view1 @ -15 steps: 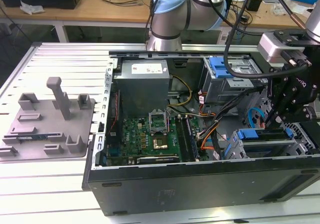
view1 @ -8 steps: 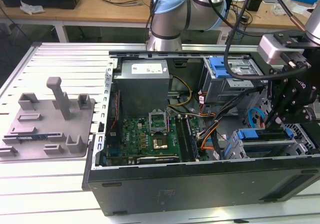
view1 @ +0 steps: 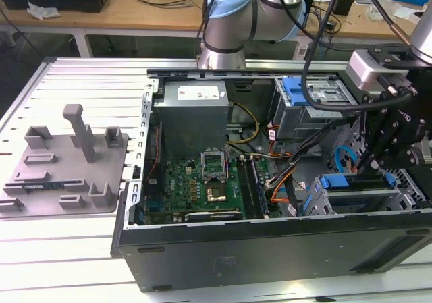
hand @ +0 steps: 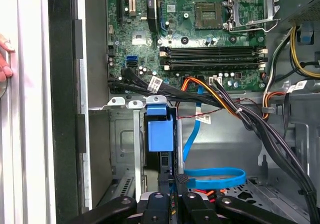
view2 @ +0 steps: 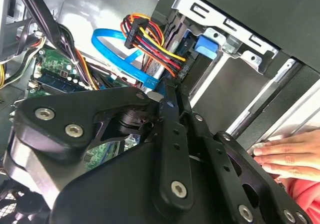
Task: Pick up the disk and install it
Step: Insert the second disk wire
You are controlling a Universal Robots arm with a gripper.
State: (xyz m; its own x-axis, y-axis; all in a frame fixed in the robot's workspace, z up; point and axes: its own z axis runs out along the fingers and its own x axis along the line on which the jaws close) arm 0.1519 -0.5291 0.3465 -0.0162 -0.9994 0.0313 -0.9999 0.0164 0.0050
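An open computer case (view1: 270,249) lies on its side on a slatted metal bench (view1: 67,87), with wooden desks behind. The gripper (hand: 175,196) hangs over the case's drive cage (hand: 125,149), at the exterior view's right; in the first wrist view its fingers (hand: 182,180) stand close together on the thin edge of the disk (hand: 165,166), which sits upright and mostly sunk in the cage slot directly beneath the tool. Whether the grip is firm cannot be told. Just ahead of the fingertips, a blue latch (hand: 160,131) sits on the disk's end. A flat blue data cable (hand: 215,176) loops beside the gripper, with black and orange wiring bundles (hand: 220,99) beyond, then the motherboard (hand: 200,29). A person's hand (view2: 287,151) rests on the bench beside the case. Well away, a grey tray (view1: 64,168) with posts lies on the bench.
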